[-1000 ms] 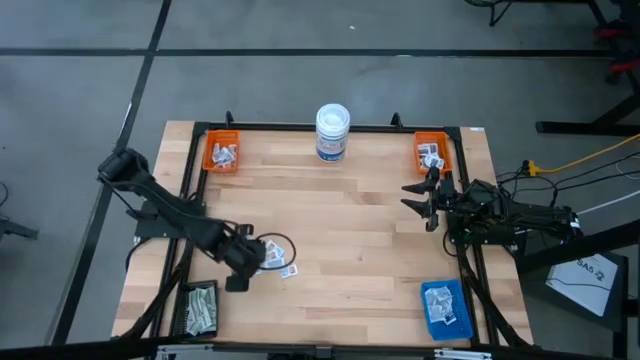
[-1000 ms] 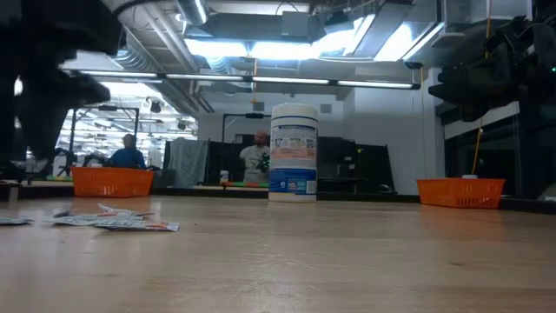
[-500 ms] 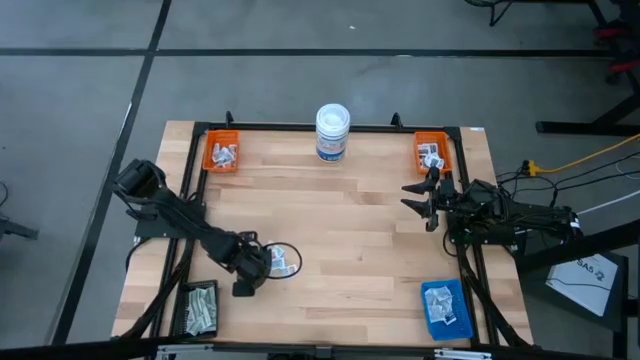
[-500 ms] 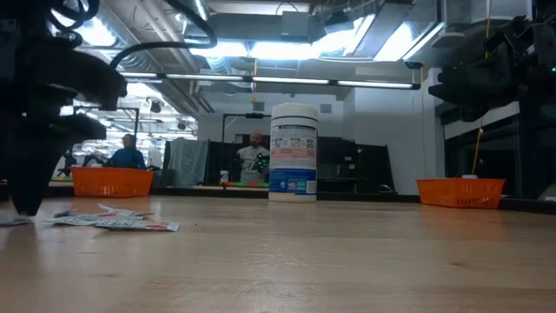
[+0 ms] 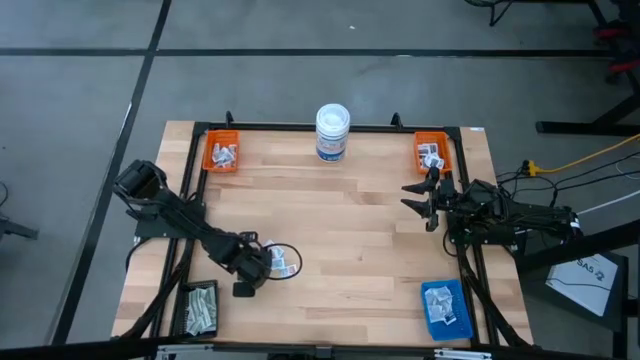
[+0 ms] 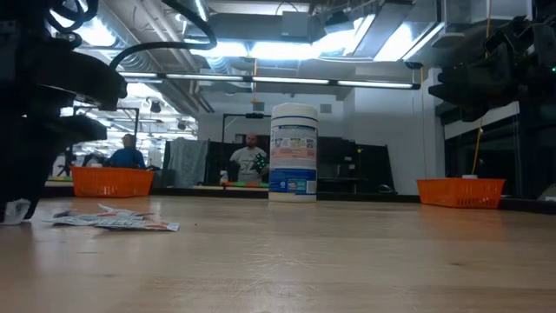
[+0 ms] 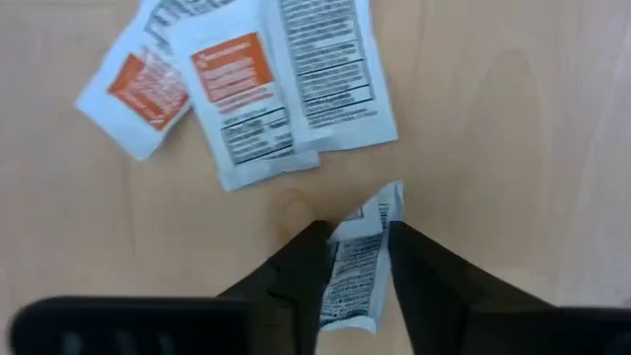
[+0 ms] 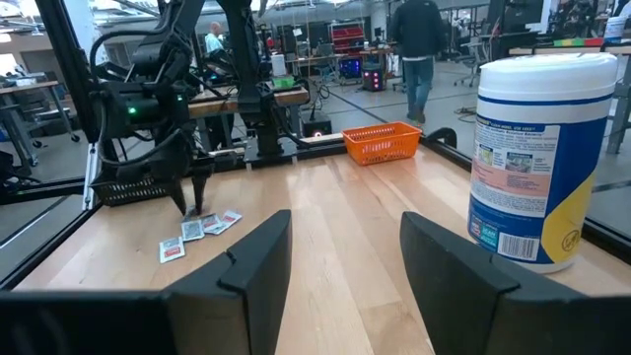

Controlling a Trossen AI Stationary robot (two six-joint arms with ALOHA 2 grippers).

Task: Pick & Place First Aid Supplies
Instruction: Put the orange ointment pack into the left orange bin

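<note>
Compared with one second before, the left gripper (image 5: 262,262) has come down onto the loose first aid packets (image 5: 284,262) on the wooden table (image 5: 350,230); over the last half second it has scarcely moved in the overhead view. In the left wrist view the two dark fingers (image 7: 296,271) stand narrowly apart with one packet (image 7: 357,264) between them, touching both; the pinched packet is creased and stands on edge rather than lying flat. Whether it has left the table cannot be told. The right gripper (image 5: 417,197) has not moved: it hovers near the table's right edge, just short of the right orange tray (image 5: 432,152), jaws apart and holding nothing.

Count, overhead view: two orange trays at the far corners, the left orange tray (image 5: 221,152) and the right one, each with a few packets inside; one blue tray (image 5: 445,308) at the near right with packets; one dark tray (image 5: 200,309) at the near left holding pale greenish strips; one white tub (image 5: 332,132) at the far middle. Loose packets beside the gripped one: three visible in the wrist view (image 7: 242,94).

The packets are small, flat, white paper sachets with fine dark print; two show an orange label block.
</note>
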